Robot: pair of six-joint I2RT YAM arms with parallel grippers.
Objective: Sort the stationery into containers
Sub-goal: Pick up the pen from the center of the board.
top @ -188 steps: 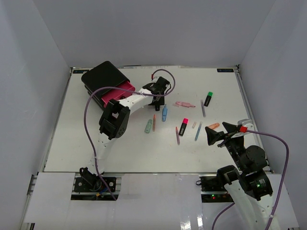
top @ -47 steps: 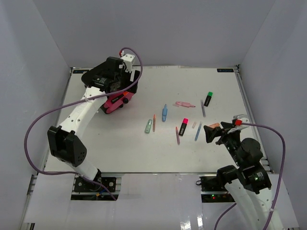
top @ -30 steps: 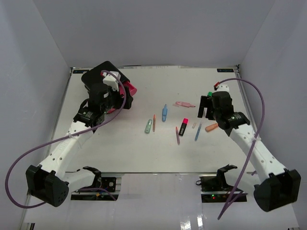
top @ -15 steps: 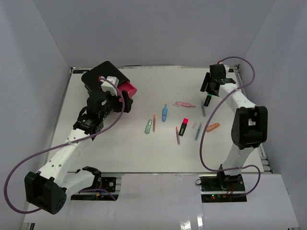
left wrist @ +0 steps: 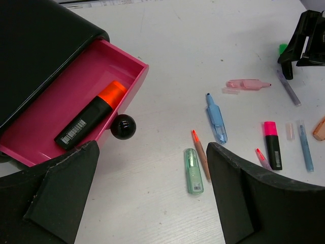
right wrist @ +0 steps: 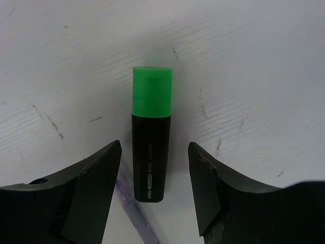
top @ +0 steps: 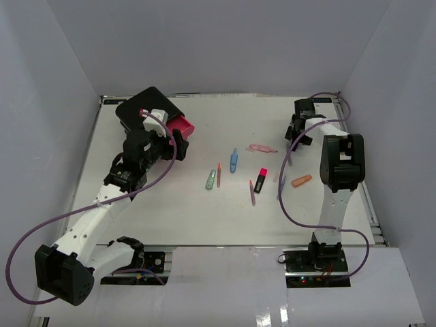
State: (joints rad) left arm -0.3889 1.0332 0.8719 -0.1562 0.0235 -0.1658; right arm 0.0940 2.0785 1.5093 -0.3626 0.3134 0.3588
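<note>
Stationery lies loose on the white bench [top: 170,211], and we take the black box [left wrist: 35,51] at the far left as our landmark. One pink drawer [left wrist: 66,96] stands pulled out of the box, its round black knob [left wrist: 123,126] facing the open bench, and an orange-capped highlighter [left wrist: 91,122] lies slantwise inside it. The left gripper [left wrist: 152,198] hangs just in front of that drawer, its jaws spread wide with nothing between them. To the right of the box we find a mint piece [left wrist: 193,163] with a thin orange pen [left wrist: 200,155] just beside it, then a blue piece [left wrist: 216,118]. Farther from the box lie a clear pink piece [left wrist: 246,84], a pink-capped highlighter [left wrist: 271,145] and a light blue pen [left wrist: 304,147]. Well apart from the box, across the bench near its far right corner, the green-capped highlighter [right wrist: 151,132] lies flat on the surface. The right gripper [right wrist: 154,173] is down over it, the jaws partly spread and straddling the black body with a clear gap on each side, touching neither flank. A thin purple pen [left wrist: 288,87] lies just beside that highlighter's black end.
</note>
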